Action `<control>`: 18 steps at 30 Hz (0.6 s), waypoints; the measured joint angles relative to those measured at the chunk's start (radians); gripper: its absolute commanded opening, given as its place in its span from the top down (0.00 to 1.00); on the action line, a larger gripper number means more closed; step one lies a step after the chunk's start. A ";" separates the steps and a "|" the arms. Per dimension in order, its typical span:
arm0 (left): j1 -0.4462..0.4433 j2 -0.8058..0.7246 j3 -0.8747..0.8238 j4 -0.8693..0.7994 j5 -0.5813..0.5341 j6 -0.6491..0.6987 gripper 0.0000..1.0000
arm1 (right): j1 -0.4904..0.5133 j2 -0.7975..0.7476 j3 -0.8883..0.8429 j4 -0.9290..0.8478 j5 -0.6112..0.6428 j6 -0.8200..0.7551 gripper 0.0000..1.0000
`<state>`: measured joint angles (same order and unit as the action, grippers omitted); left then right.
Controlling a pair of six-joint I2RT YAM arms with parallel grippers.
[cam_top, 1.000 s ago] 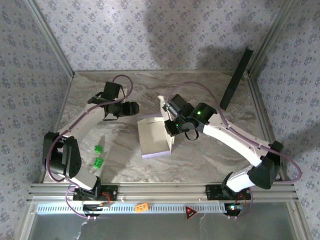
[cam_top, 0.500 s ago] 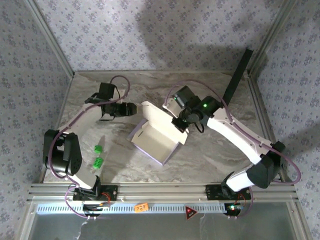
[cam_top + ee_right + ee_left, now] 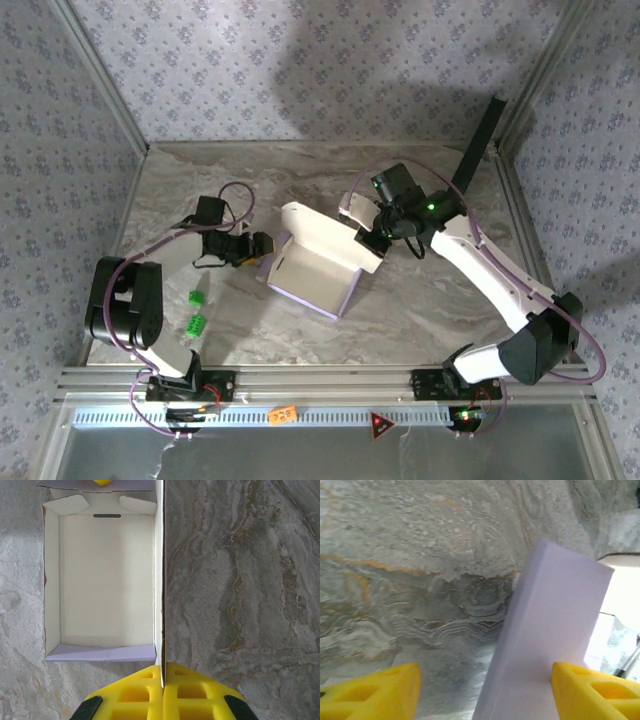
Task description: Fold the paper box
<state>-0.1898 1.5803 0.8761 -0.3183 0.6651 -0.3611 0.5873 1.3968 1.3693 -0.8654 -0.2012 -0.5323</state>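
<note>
The paper box lies open side up in the middle of the marble table, lavender outside and beige inside, with its lid panel raised at the back. My right gripper is shut on that panel's thin edge; in the right wrist view the edge runs straight into the closed yellow fingers, beside the beige interior. My left gripper is open at the box's left end. The lavender end wall stands between its fingers, close against the right one.
Two small green blocks lie on the table left of the box, beside the left arm. A long black panel leans in the back right corner. Patterned walls close in the table on three sides.
The right gripper has carried the box's panel back and to the right, turning the box on the table. The left gripper has come down to the box's left end.
</note>
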 measured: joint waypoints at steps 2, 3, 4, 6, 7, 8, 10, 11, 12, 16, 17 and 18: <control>0.000 0.023 0.000 0.018 0.036 -0.006 0.33 | 0.000 0.000 -0.006 0.006 -0.002 0.000 1.00; 0.000 0.034 0.000 0.025 0.052 -0.007 0.33 | 0.000 0.000 -0.006 0.009 -0.002 0.000 1.00; 0.000 0.044 0.000 0.030 0.066 -0.007 0.34 | 0.000 0.000 -0.006 0.011 -0.002 0.000 1.00; 0.000 0.055 0.000 0.031 0.087 -0.007 0.37 | -0.001 0.000 -0.006 0.016 -0.002 0.000 1.00; 0.000 0.059 0.000 0.031 0.099 -0.007 0.39 | 0.000 0.000 -0.006 0.018 -0.001 0.000 1.00; 0.000 0.060 0.000 0.031 0.108 -0.006 0.41 | 0.000 0.000 -0.006 0.018 -0.001 0.000 1.00; -0.001 0.060 0.000 0.031 0.124 -0.005 0.44 | 0.000 0.001 -0.006 0.018 0.002 0.000 1.00; -0.002 0.060 0.001 0.030 0.128 -0.003 0.44 | 0.000 0.002 -0.006 0.019 0.003 0.000 1.00; -0.003 0.060 0.002 0.027 0.131 -0.003 0.45 | 0.000 0.004 -0.006 0.020 0.003 0.000 1.00; -0.021 0.058 0.022 -0.003 0.126 0.005 0.44 | 0.007 0.022 -0.005 0.026 0.017 0.001 1.00; -0.028 0.056 0.029 -0.014 0.123 0.008 0.44 | 0.009 0.025 -0.003 0.030 0.021 0.001 1.00; -0.037 0.056 0.037 -0.025 0.118 0.013 0.44 | 0.012 0.028 0.000 0.031 0.026 0.003 1.00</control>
<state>-0.2264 1.6360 0.9134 -0.3431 0.7834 -0.3485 0.5991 1.4250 1.3693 -0.8341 -0.1757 -0.5289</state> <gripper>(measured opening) 0.558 0.052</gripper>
